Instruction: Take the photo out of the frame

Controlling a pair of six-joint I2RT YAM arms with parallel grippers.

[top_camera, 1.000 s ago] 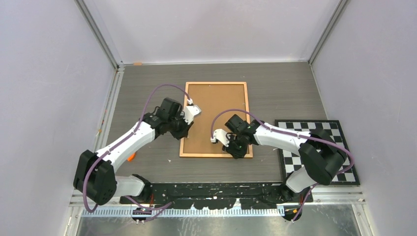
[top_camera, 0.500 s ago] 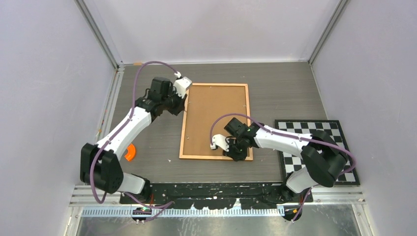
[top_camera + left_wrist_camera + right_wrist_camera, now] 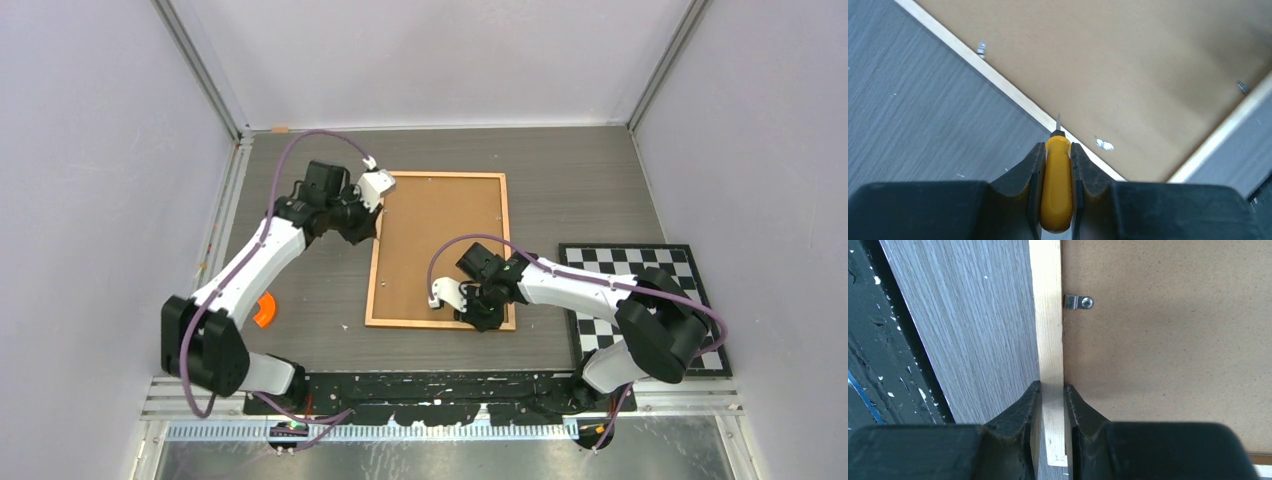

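The frame (image 3: 440,235) lies face down on the table, its plain brown board back up. The photo is hidden under the board. My left gripper (image 3: 366,230) is at the frame's left border near its middle. In the left wrist view it (image 3: 1057,147) is shut on a yellow-handled screwdriver (image 3: 1057,185), whose metal tip points at the pale wooden border (image 3: 1013,95). My right gripper (image 3: 483,318) is at the frame's near edge, close to the near right corner. In the right wrist view it (image 3: 1051,387) is shut on the wooden border (image 3: 1048,330).
Small metal clips (image 3: 1077,302) (image 3: 981,49) (image 3: 1104,145) hold the board along the border. A black-and-white checkered mat (image 3: 650,270) lies right of the frame. A small orange object (image 3: 264,311) lies on the table by the left arm. Walls enclose three sides.
My left arm has swung from the middle of the frame's left border up and a little farther back along it with the screwdriver. My right gripper has stayed on the near border.
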